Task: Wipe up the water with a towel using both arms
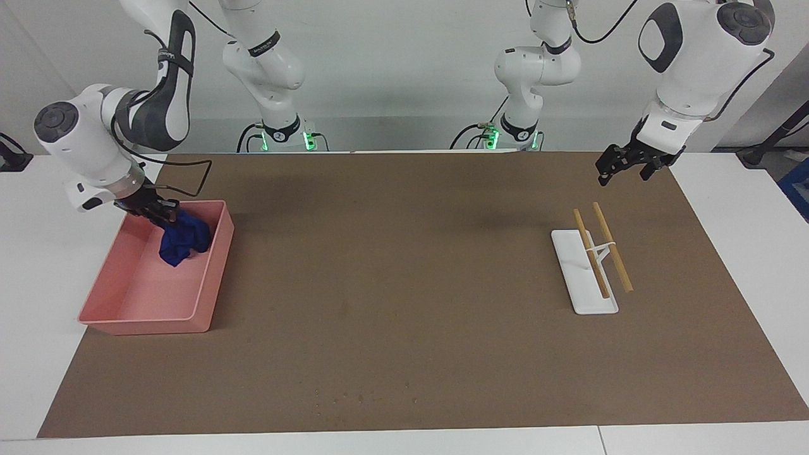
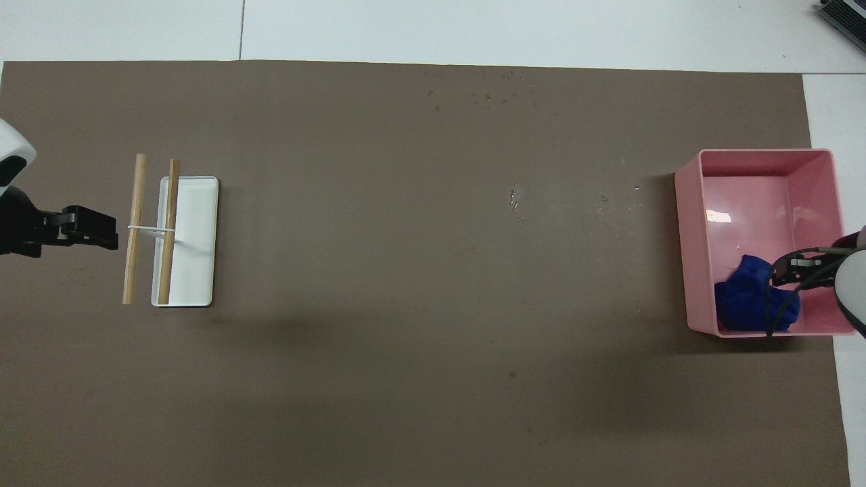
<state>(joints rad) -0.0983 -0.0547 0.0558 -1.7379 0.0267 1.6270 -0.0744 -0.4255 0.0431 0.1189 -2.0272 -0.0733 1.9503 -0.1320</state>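
The royal-blue towel (image 1: pixel 183 243) is bunched under my right gripper (image 1: pixel 165 218) inside the pink tray (image 1: pixel 215 278), at the tray's end nearer the robots. The gripper is opening over the towel. In the overhead view the towel (image 2: pixel 744 304) lies in the near corner of the tray (image 2: pixel 690 250) under the right gripper (image 2: pixel 785 267). My left gripper (image 1: pixel 622 172) hangs open and empty in the air over the mat, near the wooden sticks, and shows in the overhead view (image 2: pixel 101 228) too. Small water drops (image 2: pixel 515 196) dot the brown mat mid-table.
Two wooden sticks (image 1: pixel 603 253) joined by a white tie rest across a flat white tray (image 1: pixel 581 284) toward the left arm's end. More fine drops (image 2: pixel 500 95) lie near the mat's edge farthest from the robots. The brown mat (image 1: pixel 404 284) covers the white table.
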